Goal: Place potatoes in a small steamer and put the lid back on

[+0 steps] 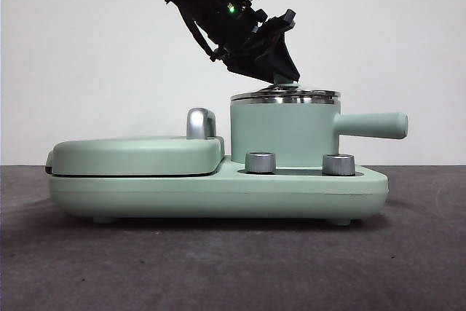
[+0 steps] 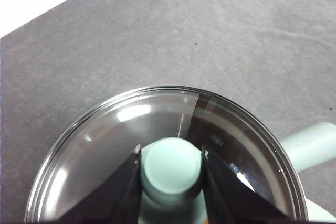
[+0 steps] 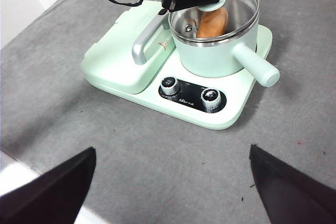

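Lid-replacement step: left gripper (image 2: 171, 162) clamped on the knob of the lid (image 1: 285, 95), which sits on the small steamer (image 1: 284, 135).

Potato (image 3: 212, 22) inside the pot, seen through the glass. Lid rim appears level on the steel rim; seating judged near done. Next move: part the jaws, lift straight up clear of the knob. Side handle (image 1: 371, 124) and griddle handle (image 1: 201, 122) flank the pot; open room above. Right gripper (image 3: 173, 182) apart, waiting over bare worktop (image 3: 294, 119).

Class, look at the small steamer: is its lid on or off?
On. The glass lid sits level on the steamer's steel rim, with the left pincer closed around its knob. The potato shows inside through the glass.
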`<state>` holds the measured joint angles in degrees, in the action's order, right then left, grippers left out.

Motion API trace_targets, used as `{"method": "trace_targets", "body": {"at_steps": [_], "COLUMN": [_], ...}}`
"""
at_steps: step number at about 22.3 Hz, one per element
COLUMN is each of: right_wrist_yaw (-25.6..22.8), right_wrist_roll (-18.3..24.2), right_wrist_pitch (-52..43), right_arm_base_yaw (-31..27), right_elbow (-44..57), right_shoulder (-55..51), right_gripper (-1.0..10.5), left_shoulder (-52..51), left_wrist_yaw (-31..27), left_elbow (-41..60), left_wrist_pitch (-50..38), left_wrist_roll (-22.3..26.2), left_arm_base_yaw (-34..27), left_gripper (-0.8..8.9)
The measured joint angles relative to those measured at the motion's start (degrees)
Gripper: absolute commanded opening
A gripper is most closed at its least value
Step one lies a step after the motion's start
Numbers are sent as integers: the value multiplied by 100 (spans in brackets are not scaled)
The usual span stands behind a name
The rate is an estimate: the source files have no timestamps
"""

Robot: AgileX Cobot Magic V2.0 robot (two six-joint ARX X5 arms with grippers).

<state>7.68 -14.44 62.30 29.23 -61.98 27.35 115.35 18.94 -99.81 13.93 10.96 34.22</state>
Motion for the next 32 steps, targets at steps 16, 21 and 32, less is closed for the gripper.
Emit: {"method": "trace_targets", "body": {"at_steps": [16,21,32], "right_wrist_yaw": [-15,-15,-15], "right_wrist_roll": [0,0,0], "right_wrist_pitch": [0,0,-4], "right_arm_base_yaw": [0,0,0], "right_elbow": [0,0,0], "right_shoulder": [0,0,0], "right_gripper": [454,454,455], "left_shoulder": [63,109,-485], "left_wrist_yaw": [-426,-468,-468], "left_elbow": [-52,-52,-1274], "left_wrist_pitch": [-44,-44,2485], "left_wrist_roll": [256,273,-431], "left_arm_base_yaw": [184,186,188], "left_gripper": [136,374,415]}}
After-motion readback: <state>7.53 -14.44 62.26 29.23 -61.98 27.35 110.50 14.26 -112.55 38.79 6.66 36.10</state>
